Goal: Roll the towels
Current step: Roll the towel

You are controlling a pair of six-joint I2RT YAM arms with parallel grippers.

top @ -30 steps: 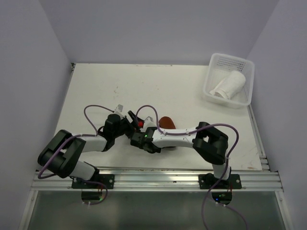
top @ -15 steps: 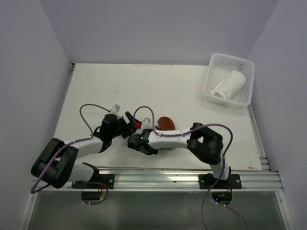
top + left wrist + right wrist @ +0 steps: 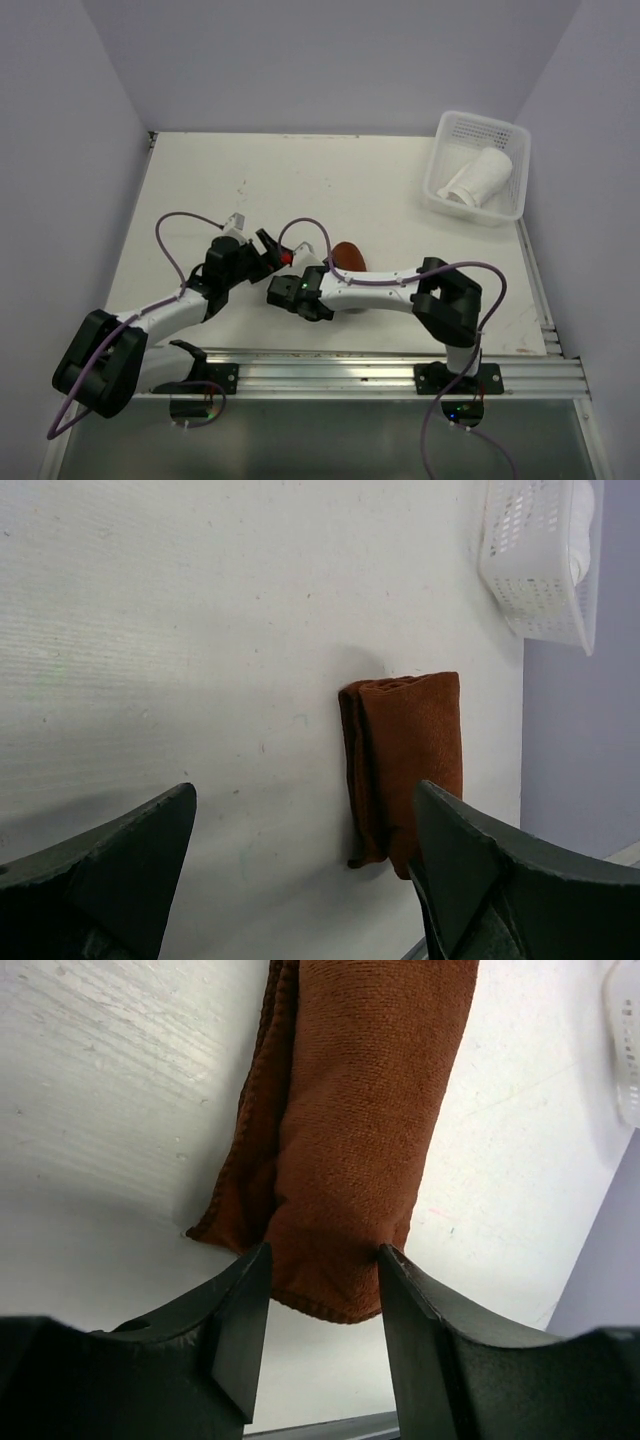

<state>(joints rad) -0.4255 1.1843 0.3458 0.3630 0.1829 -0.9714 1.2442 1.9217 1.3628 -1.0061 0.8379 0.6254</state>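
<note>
Overhead view: rust-brown towel point(image 3: 347, 254) lies on the white table point(image 3: 330, 170) just below frame centre, its lower part hidden behind the right arm's forearm. It is bundled into a short, thick roll.

Left wrist view: the roll sits right of centre, long axis running top to bottom, with layered cloth edges showing along its left side.

Left gripper point(image 3: 305, 800): fingers spread wide with bare table and the roll's left edge showing between them. It holds nothing and is clear of the roll.

Right gripper point(image 3: 322, 1260): fingers part-way apart, astride the near end of the brown roll, which fills the gap between them. I cannot tell whether they pinch the cloth or merely flank it. A loose flap of the roll trails off to the left of the left finger.

White towel point(image 3: 478, 176) is rolled and lies tilted inside the white perforated basket point(image 3: 436, 196) in the upper right of the overhead frame, well apart from both grippers. The same basket shows in the top right corner of the left wrist view.
</note>
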